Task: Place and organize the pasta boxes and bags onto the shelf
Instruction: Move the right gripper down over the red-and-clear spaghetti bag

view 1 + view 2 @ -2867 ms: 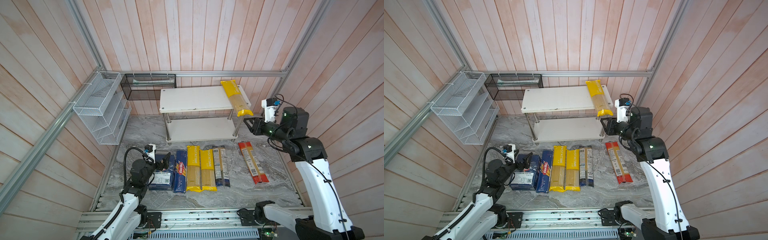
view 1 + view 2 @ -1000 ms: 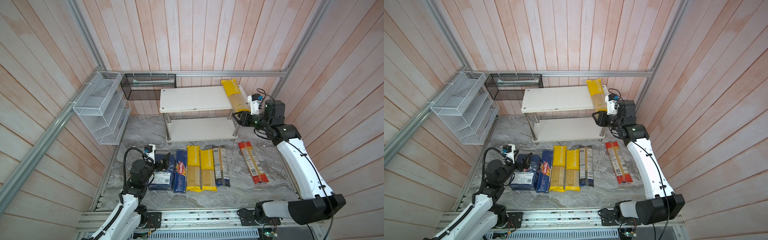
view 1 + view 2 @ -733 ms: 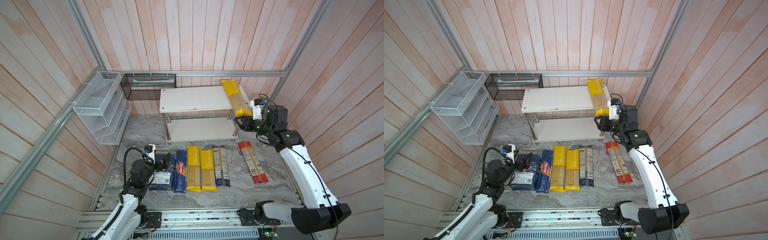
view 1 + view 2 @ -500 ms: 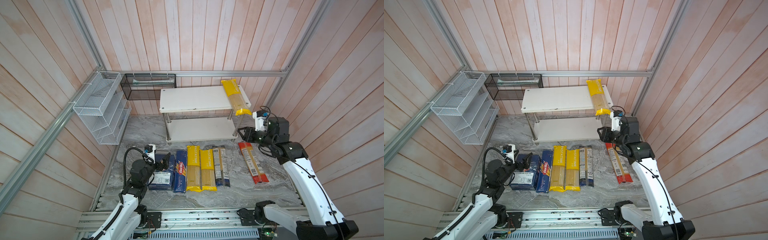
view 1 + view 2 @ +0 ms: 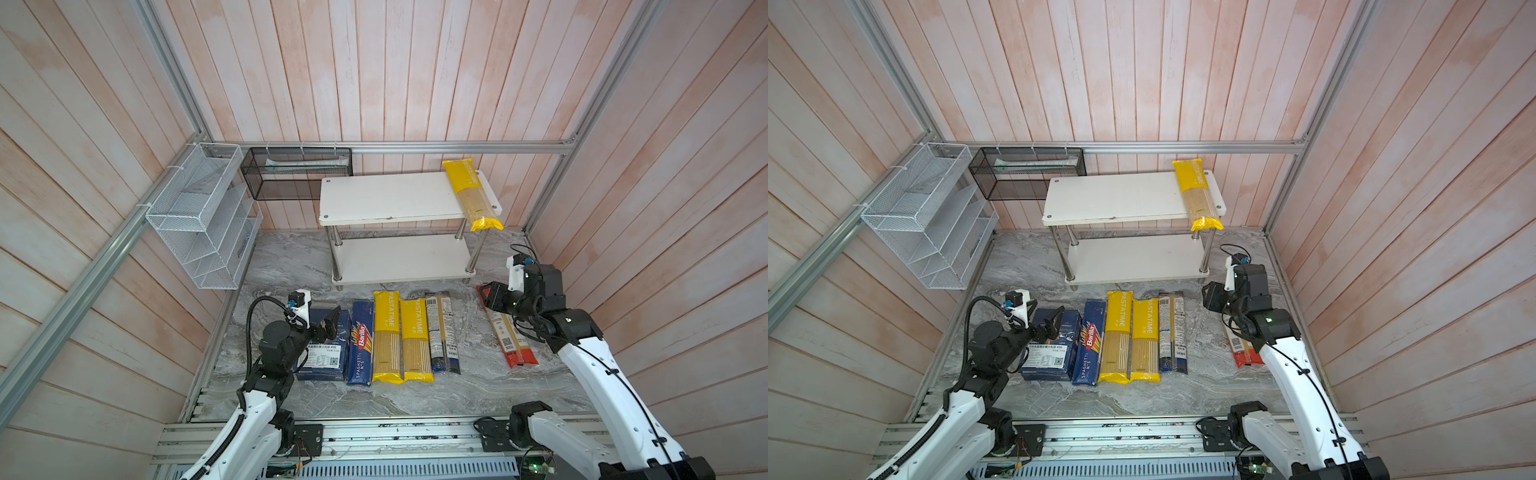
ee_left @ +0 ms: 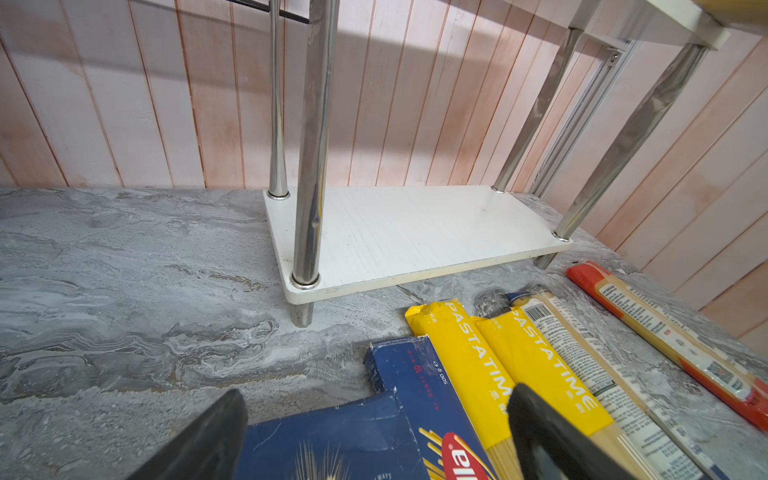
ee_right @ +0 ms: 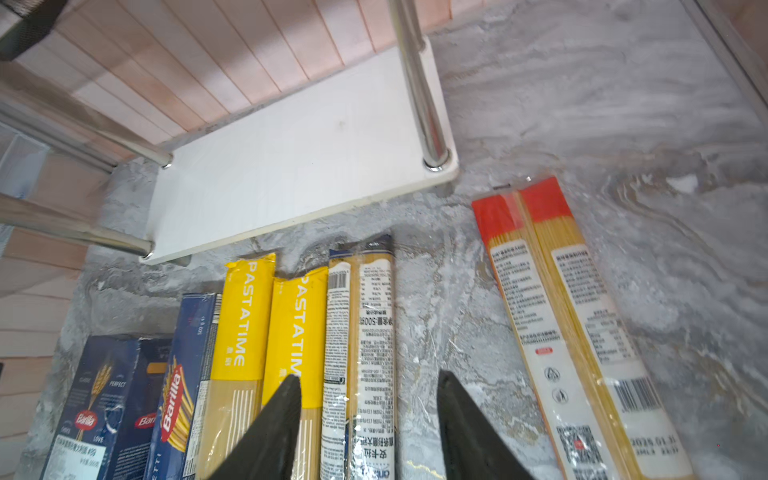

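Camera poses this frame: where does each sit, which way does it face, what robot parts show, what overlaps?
Top views: high above the arms' bases, looking down toward the shelf; both arms show, with left gripper and right gripper.
Left wrist: low over the wide blue box, facing the lower board; its own fingers show.
Right wrist: looks slantwise across the pasta bags toward the lower board; its own fingers show.
Shared: both wrist views hold the yellow bags and lower board.

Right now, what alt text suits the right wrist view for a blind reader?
The open, empty right pincer points at a row of dark blue Barilla cardboard boxes, two yellow PASTATIME bags and a clear blue-ended spaghetti bag; a red-ended spaghetti bag lies apart, and the white shelf's lower board lies beyond.
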`<state>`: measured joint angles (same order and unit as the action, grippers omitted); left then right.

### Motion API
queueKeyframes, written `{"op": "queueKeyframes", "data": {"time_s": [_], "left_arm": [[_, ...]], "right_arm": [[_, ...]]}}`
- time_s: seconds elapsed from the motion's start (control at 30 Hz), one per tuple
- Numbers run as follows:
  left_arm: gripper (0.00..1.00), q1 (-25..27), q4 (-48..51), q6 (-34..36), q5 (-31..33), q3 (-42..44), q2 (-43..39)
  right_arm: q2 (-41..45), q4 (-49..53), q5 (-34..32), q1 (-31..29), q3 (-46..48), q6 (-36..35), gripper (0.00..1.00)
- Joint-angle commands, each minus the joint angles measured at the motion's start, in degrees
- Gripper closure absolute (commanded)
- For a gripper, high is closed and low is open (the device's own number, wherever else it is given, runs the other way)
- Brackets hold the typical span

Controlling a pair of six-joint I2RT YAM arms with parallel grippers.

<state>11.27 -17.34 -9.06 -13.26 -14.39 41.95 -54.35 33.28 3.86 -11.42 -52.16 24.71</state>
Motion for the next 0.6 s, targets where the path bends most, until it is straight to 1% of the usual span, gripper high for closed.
{"op": "queueKeyframes", "data": {"time_s": [0.0,0.1,0.17,0.23,0.33,0.57], "left_arm": [[0.00,0.1,0.1,0.6,-1.1,0.9,-0.6],[0.00,0.0,0.2,0.5,-1.1,0.7,-0.4],[0.00,0.0,0.1,0.6,-1.1,0.7,-0.2],[0.00,0.0,0.1,0.6,-1.1,0.8,-0.4],[0.00,0.0,0.2,0.5,-1.0,0.9,-0.7],[0.00,0.1,0.0,0.8,-1.5,0.6,-0.2]], "right_arm": [[3.0,-3.3,-7.5,0.8,4.7,1.4,0.33],[3.5,-5.9,-9.6,3.3,7.9,1.5,0.22],[3.4,-7.6,-9.4,5.6,9.3,1.4,0.15],[2.5,-8.9,-8.0,8.3,10.4,0.8,0.12],[0.1,-9.6,-7.0,10.5,10.8,-0.1,0.09],[-7.1,-12.2,-7.1,11.6,11.5,-1.1,0.07]]}}
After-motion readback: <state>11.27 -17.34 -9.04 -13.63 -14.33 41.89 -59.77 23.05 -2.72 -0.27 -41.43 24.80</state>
